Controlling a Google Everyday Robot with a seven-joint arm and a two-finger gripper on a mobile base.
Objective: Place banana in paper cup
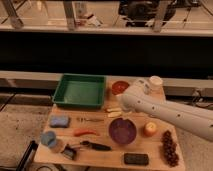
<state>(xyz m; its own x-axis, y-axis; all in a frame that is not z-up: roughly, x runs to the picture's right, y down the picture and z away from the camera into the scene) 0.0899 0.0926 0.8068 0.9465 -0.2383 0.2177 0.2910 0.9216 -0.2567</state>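
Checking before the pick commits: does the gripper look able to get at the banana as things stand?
Probably yes. The gripper hangs at the arm's end right beside the banana, which lies on the wooden board between the green tray and the purple bowl, with nothing on top of it.

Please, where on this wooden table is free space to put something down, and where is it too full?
Bare wood lies between the purple bowl, the black block and the grapes. Another strip runs between the black tool and that block. It is crowded around the banana, where the gripper hangs.
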